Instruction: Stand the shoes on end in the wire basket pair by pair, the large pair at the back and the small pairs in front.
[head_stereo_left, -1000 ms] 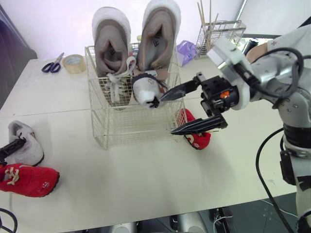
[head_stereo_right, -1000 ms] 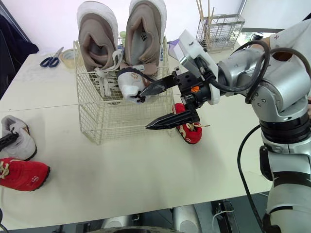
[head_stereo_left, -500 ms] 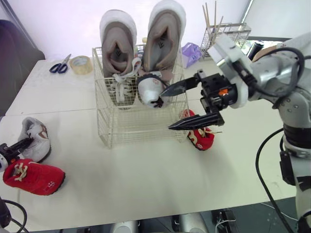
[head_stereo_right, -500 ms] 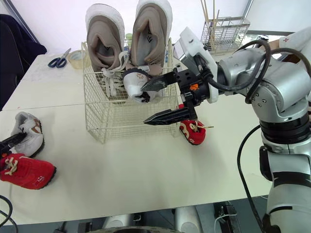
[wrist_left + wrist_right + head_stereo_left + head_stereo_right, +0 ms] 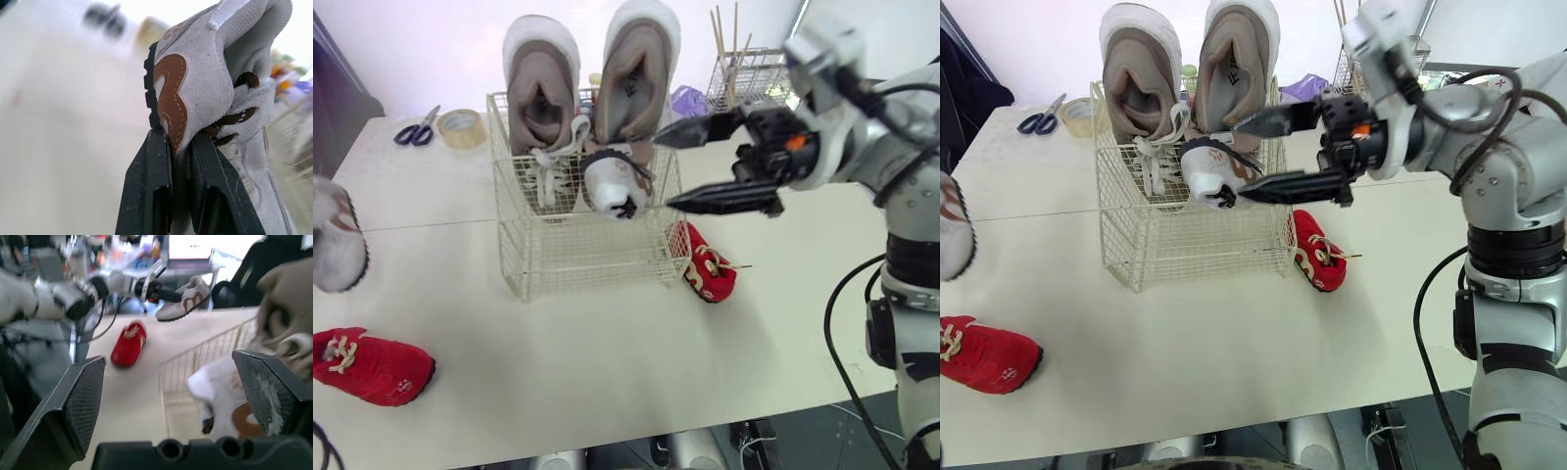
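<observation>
Left claw (image 5: 180, 142) clamped on grey shoe (image 5: 195, 78), heel outward along claw, right claw (image 5: 664, 170) gaping empty.

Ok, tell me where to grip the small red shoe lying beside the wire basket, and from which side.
Pinch the small red shoe at its opening's rim, on the side away from the white wire basket, coming from above with the open right gripper. It lies laces up, opening exposed, and the basket crowds its other side, so that approach looks clearest.
</observation>
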Action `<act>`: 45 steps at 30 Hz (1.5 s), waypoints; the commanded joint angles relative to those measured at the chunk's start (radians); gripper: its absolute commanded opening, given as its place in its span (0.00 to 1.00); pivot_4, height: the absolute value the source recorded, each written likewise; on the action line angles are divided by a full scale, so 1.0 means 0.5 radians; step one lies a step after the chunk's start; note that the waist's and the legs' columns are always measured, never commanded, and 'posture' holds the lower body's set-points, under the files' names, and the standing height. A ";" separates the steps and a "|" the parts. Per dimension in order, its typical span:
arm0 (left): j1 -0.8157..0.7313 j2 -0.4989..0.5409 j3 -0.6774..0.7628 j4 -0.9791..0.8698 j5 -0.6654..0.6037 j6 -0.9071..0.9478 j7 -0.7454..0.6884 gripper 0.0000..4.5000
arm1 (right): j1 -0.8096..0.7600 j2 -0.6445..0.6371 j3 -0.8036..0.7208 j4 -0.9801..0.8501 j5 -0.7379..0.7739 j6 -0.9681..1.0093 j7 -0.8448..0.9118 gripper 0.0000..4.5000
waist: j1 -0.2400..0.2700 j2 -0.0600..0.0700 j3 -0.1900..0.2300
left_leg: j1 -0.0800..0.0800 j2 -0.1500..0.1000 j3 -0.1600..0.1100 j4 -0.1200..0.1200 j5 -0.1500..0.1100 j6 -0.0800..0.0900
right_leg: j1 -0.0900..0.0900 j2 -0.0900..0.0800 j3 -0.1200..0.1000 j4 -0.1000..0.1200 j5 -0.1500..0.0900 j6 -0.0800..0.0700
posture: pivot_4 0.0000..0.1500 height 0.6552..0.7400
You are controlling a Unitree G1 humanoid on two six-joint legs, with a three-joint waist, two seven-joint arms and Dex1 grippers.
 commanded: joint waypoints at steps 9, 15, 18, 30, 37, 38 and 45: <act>-0.160 -0.046 0.316 -1.261 -0.753 0.594 0.333 0.07 | -0.069 0.057 -0.227 0.097 0.206 0.124 -0.160 1.00 | 0.001 0.000 0.001 | 0.002 -0.003 0.000 -0.001 0.000 0.000 | 0.001 0.000 0.000 0.001 0.000 0.000 | 1.00 1.00; -0.348 -0.294 0.073 -1.605 -1.034 0.595 0.643 0.07 | -0.092 0.113 -0.226 0.049 0.270 0.200 -0.269 1.00 | 0.004 0.000 0.001 | 0.002 -0.005 -0.001 0.002 0.000 0.000 | 0.003 0.004 0.001 0.001 0.003 0.005 | 1.00 1.00; -0.370 -0.367 0.000 -1.648 -1.080 0.551 0.727 0.07 | -0.105 0.143 -0.216 0.020 0.291 0.227 -0.328 1.00 | -0.008 0.000 0.001 | 0.002 -0.004 -0.002 0.001 0.000 0.000 | 0.003 0.008 0.002 0.001 0.003 0.005 | 1.00 1.00; -0.332 -0.591 -0.184 -1.971 -1.045 0.267 1.017 0.07 | -0.063 0.135 -0.221 -0.067 0.351 0.306 -0.435 1.00 | 0.013 -0.001 0.001 | 0.002 -0.004 -0.003 0.002 0.001 0.000 | 0.005 0.011 0.002 -0.001 0.003 0.004 | 1.00 1.00; -0.288 -0.882 -0.465 -2.366 -0.679 -0.145 1.324 0.07 | -0.060 0.077 -0.198 0.028 0.242 0.202 -0.366 1.00 | 0.009 -0.001 0.001 | 0.002 -0.005 -0.003 0.003 0.001 0.000 | 0.007 0.012 0.004 -0.003 0.003 0.004 | 1.00 1.00; -0.281 -0.930 -0.526 -2.405 -0.592 -0.234 1.327 0.07 | -0.065 0.052 -0.186 0.050 0.216 0.189 -0.333 1.00 | 0.009 -0.001 0.001 | 0.002 -0.005 -0.003 0.003 0.001 0.000 | 0.007 0.012 0.004 -0.003 0.003 0.004 | 1.00 1.00; -0.204 -1.183 -0.895 -2.411 -0.236 -0.580 1.299 0.07 | -0.042 -0.268 -0.044 -0.068 0.197 0.364 -0.067 1.00 | 0.012 -0.001 0.001 | 0.002 -0.005 -0.003 0.003 0.001 0.000 | 0.007 0.013 0.004 -0.004 0.003 0.004 | 1.00 1.00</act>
